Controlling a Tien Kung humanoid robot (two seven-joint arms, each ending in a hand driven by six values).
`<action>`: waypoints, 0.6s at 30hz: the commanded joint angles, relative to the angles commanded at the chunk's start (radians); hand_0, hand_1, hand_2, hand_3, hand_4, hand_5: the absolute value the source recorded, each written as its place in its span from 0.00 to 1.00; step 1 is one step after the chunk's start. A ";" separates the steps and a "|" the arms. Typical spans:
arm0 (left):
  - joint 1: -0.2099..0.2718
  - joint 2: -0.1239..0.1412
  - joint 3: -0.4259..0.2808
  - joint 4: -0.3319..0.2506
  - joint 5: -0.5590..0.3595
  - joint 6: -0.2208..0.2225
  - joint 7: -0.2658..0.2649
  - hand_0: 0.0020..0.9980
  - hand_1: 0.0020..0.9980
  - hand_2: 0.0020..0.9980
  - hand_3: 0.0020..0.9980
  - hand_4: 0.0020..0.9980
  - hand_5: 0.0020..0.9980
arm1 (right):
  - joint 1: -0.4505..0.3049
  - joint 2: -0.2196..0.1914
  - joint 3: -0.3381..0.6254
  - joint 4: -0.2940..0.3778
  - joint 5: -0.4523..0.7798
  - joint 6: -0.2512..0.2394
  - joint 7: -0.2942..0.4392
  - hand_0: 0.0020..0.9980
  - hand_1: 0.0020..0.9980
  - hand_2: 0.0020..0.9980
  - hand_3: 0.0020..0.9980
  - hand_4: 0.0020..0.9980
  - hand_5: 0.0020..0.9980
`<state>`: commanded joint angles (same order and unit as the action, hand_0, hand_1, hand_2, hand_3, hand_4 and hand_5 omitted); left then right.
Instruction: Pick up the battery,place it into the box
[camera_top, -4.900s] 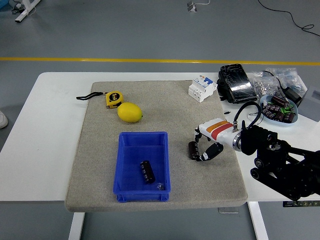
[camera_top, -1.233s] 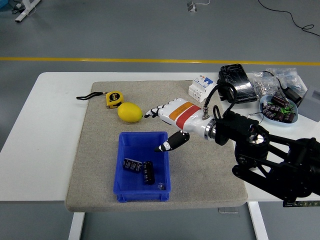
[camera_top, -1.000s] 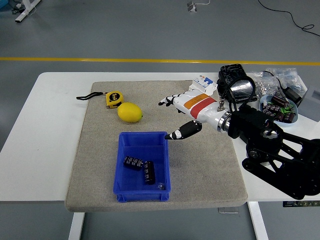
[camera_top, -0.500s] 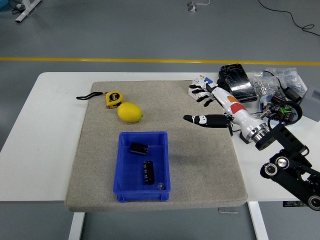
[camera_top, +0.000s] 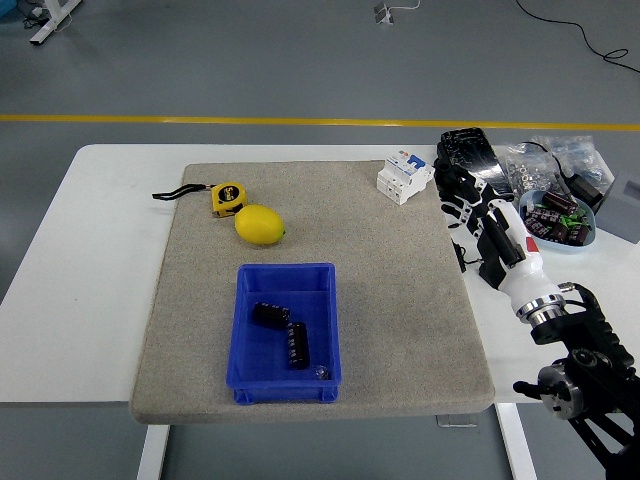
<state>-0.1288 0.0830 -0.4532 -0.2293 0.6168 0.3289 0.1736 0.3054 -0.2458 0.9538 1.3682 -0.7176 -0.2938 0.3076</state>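
Two black cylindrical batteries lie inside the blue box (camera_top: 246, 330) on the grey mat: one (camera_top: 268, 313) near its middle, the other (camera_top: 296, 345) just below and to its right. My right hand (camera_top: 468, 210) hovers at the mat's right edge, well right of the box, its fingers spread and holding nothing. The white wrist and black arm run down to the lower right corner. The left arm is out of view.
A lemon (camera_top: 260, 225) and a yellow tape measure (camera_top: 227, 198) lie on the mat above the box. A white circuit breaker (camera_top: 404, 177) stands at the mat's top right. A black pouch (camera_top: 468, 160), bagged parts and a bowl of batteries (camera_top: 558, 218) crowd the table's right side.
The right hand let the battery go into the box, then drew back to the right edge of the mat with fingers spread. The dropped battery shifted and settled beside the first one.
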 joint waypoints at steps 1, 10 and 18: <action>-0.001 0.000 0.001 0.000 0.000 0.000 0.000 0.55 0.58 0.63 0.58 0.63 0.60 | -0.010 0.006 0.003 -0.003 0.005 -0.002 0.012 0.97 0.92 0.93 0.96 1.00 0.89; -0.012 0.000 0.008 -0.001 -0.005 -0.001 -0.004 0.55 0.58 0.63 0.58 0.63 0.61 | -0.057 0.034 0.041 -0.037 -0.031 0.017 0.021 1.00 0.93 0.94 0.98 1.00 0.94; -0.015 -0.001 0.007 0.000 -0.003 -0.001 -0.005 0.55 0.58 0.63 0.58 0.63 0.61 | -0.076 0.044 0.055 -0.051 -0.054 0.001 0.021 1.00 0.93 0.94 0.98 1.00 0.95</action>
<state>-0.1438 0.0824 -0.4460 -0.2298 0.6139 0.3282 0.1691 0.2298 -0.2016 1.0090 1.3174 -0.7716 -0.2924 0.3286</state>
